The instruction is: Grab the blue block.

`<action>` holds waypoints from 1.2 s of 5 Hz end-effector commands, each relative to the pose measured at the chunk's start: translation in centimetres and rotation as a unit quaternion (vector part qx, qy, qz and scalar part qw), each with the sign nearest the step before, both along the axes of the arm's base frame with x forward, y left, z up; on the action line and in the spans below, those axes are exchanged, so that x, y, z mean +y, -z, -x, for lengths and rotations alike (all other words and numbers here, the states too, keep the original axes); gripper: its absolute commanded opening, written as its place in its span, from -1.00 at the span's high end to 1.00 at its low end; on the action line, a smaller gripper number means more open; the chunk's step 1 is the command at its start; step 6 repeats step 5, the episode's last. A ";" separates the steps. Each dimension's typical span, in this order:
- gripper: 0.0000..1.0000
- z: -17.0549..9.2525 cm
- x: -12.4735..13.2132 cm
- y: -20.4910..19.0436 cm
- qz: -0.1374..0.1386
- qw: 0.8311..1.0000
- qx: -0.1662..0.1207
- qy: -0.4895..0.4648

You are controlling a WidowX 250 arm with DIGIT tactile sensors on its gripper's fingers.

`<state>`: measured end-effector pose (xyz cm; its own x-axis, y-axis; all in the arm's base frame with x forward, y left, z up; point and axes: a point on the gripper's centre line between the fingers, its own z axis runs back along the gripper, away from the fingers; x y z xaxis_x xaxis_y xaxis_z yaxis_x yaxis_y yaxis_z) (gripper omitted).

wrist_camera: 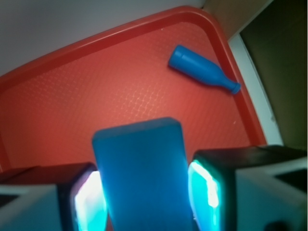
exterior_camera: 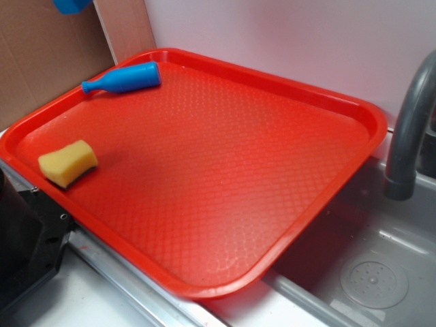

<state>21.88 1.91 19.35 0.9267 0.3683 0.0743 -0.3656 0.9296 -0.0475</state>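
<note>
On my exterior feed, I am seeing a dark piece of the rig (exterior_camera: 24, 242) sitting at the lower left edge of the frame. Just right of it, the yellow sponge (exterior_camera: 67, 163) is lying on the left side of the red tray (exterior_camera: 225, 197), near the rim. Above that, toward the upper left, the blue bottle-shaped toy (exterior_camera: 124, 78) is lying on its side by the tray's far rim, its narrow neck pointing left. A bit of something blue (exterior_camera: 71, 5) is poking in at the top left edge, cut off by the frame, so I cannot tell what it is. At the right, a grey faucet (exterior_camera: 411, 129) is curving down beside the sink (exterior_camera: 371, 272).

On my wrist feed, the left finger pad (wrist_camera: 89, 202) is glowing cyan at the lower left. The blue block (wrist_camera: 144, 178) is filling the lower centre, standing between the pads, and the gripper (wrist_camera: 148, 192) is clamping it from both sides, with the right pad (wrist_camera: 204, 192) pressing on its other face. The block is being held above the tray surface. At the upper right, the bottle toy is lying near the tray's corner.
</note>
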 end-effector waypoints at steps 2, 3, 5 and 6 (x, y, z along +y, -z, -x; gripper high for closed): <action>1.00 0.1 -4.0 2.1 -0.026 0.998 -0.013 0.052; 1.00 2.3 -4.1 2.0 -0.021 0.998 -0.012 0.060; 1.00 1.0 -3.9 2.4 -0.018 0.998 -0.009 0.052; 1.00 1.0 -3.9 2.4 -0.018 0.998 -0.009 0.052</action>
